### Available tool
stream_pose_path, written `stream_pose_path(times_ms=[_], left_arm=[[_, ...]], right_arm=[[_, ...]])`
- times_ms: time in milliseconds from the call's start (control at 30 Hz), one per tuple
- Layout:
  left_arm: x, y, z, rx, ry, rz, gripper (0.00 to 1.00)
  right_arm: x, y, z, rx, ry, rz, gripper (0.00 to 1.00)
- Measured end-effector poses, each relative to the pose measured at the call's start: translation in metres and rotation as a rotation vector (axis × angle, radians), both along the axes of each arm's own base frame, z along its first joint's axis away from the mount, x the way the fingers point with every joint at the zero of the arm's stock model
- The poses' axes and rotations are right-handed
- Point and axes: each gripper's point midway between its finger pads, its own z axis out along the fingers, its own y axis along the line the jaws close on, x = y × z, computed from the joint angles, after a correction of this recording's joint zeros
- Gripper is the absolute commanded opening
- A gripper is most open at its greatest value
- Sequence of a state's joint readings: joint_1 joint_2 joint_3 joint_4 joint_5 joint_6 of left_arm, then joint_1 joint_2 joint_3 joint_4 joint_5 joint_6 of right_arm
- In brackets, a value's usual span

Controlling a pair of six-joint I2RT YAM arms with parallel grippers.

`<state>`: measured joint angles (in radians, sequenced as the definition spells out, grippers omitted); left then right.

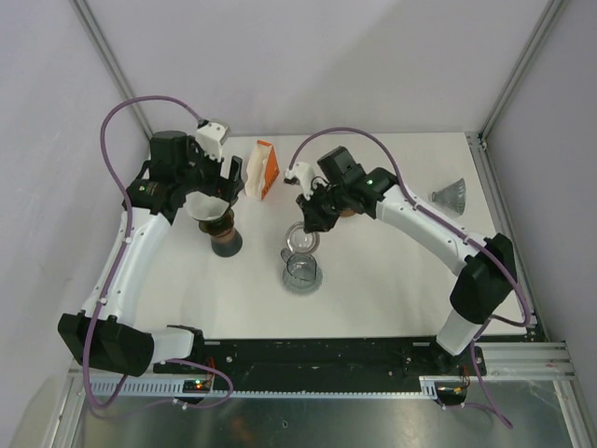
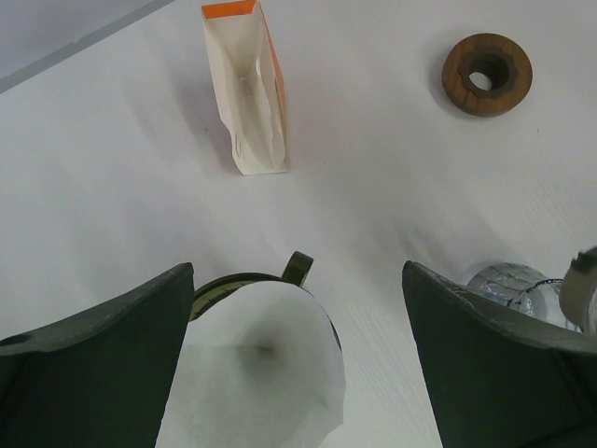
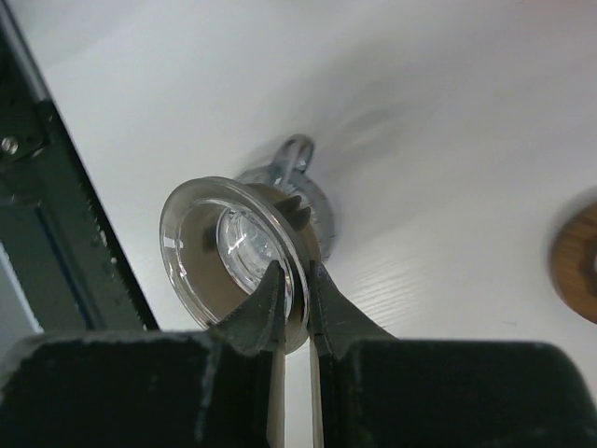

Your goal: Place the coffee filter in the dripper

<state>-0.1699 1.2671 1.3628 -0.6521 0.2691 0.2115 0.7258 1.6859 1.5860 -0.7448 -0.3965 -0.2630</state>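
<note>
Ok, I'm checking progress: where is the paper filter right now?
In the left wrist view the paper filter sits in the dark dripper, between the fingers of the open left gripper; from above, that's left of centre, near the orange-and-white bag.

The right gripper (image 3: 298, 276), jaws nearly together, pinches the clear flanged piece (image 3: 201, 252) by its rim at centre frame above the white table (image 3: 448, 121); a brown wooden ring (image 3: 578, 266) lies at the right edge.

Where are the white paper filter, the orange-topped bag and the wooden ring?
paper filter (image 2: 266, 369): left wrist view, middle of its white cone.
bag (image 2: 250, 112): left wrist view, its white face.
wooden ring (image 2: 487, 103): left wrist view, wood below its hole.
</note>
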Motion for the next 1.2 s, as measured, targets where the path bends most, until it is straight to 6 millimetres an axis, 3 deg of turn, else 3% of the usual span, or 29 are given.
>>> stream_pose_path(times_ms=[167,433,1200], left_arm=[[-0.002,0.000,-0.001,0.001,0.002,0.000,0.98],[-0.002,0.000,-0.001,0.001,0.002,-0.001,0.98],[-0.002,0.000,-0.002,0.004,0.000,-0.007,0.98]], right_arm=[[-0.026,0.010,-0.022,-0.055,0.060,0.117,0.00],[-0.042,0.020,-0.067,-0.163,0.153,0.190,0.00],[-0.028,0.019,-0.065,-0.135,0.184,0.163,0.00]])
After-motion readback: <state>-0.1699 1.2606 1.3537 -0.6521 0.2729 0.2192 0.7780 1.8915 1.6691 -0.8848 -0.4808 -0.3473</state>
